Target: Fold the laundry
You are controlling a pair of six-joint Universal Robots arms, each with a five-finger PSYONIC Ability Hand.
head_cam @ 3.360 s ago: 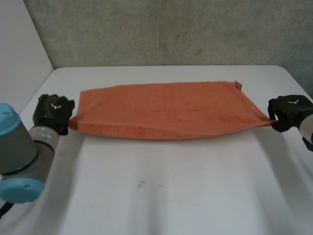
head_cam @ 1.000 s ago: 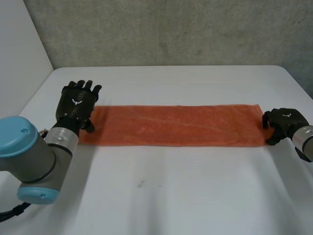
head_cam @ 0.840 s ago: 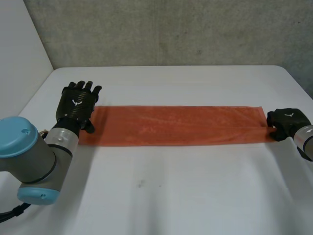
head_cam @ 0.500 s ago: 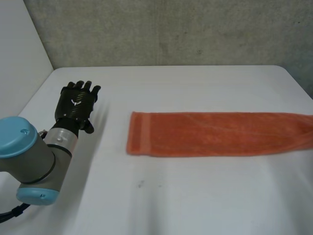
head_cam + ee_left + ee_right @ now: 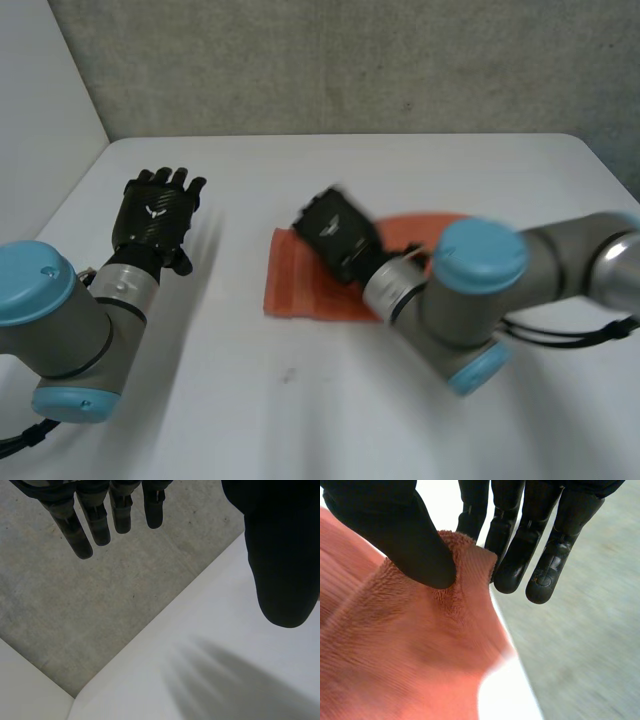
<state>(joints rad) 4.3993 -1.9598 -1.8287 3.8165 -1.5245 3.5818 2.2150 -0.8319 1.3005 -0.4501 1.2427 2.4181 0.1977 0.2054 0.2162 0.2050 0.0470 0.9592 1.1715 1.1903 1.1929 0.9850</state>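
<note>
So the orange towel (image 5: 300, 290) is lying around the middle of the white worktop (image 5: 300, 420), with the right arm slung across it and covering a good chunk. The right hand (image 5: 338, 235) sits over the towel's end nearest the other arm, and its wrist view shows the thumb and fingers clamped on a bit of the towel's edge. The left hand (image 5: 155, 215) is off to the side, clear of the towel, fingers straight and apart, holding nothing.
</note>
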